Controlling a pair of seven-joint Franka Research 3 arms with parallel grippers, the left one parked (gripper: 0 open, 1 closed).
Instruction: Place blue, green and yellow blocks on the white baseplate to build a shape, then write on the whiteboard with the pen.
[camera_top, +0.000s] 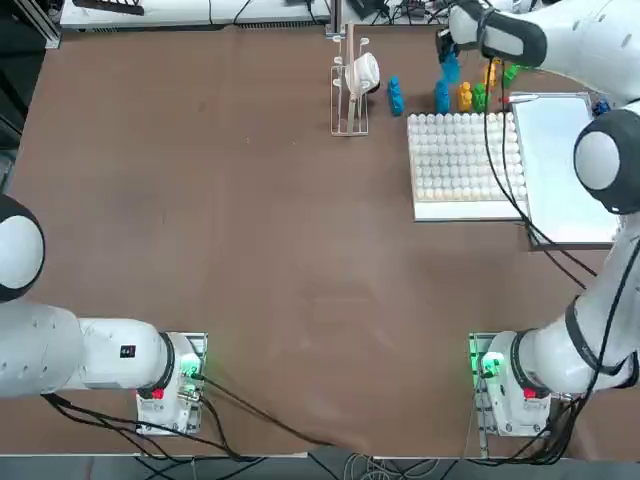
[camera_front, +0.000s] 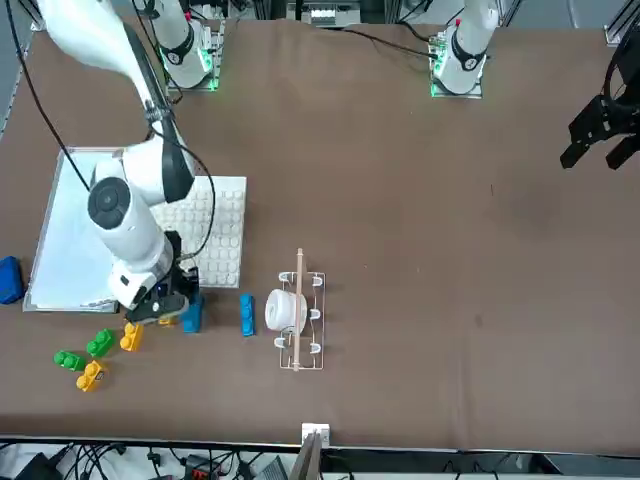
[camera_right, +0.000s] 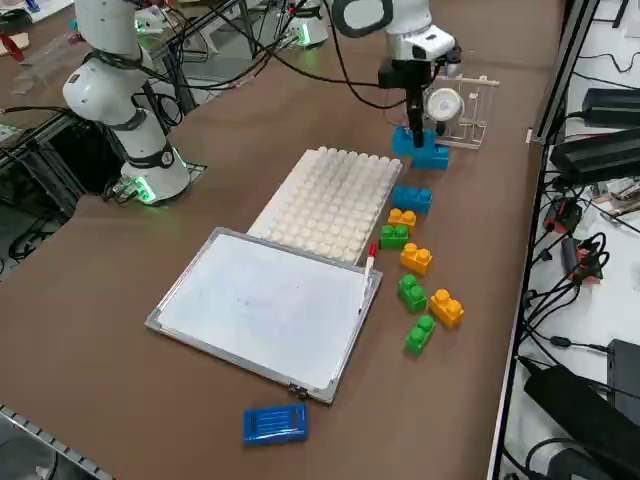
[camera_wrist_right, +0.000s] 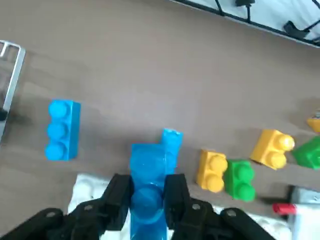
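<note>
My right gripper (camera_wrist_right: 148, 186) is shut on a blue block (camera_wrist_right: 148, 210), upright between its fingers, just past the far edge of the white baseplate (camera_top: 465, 160). From the side the gripper (camera_right: 413, 128) hangs well above the table next to the wire rack. A second blue block (camera_top: 441, 97) lies under it, and a third (camera_top: 396, 95) lies nearer the rack. Yellow (camera_right: 402, 217) and green blocks (camera_right: 393, 236) trail along the table beside the baseplate and the whiteboard (camera_right: 260, 310). The pen (camera_right: 370, 262) rests on the whiteboard's edge.
A wire rack (camera_top: 349, 85) with a white roll stands left of the blocks. A smooth blue slab (camera_right: 274, 423) lies beyond the whiteboard's near corner. Cables from the right arm hang across the baseplate. The table's right edge runs close to the blocks.
</note>
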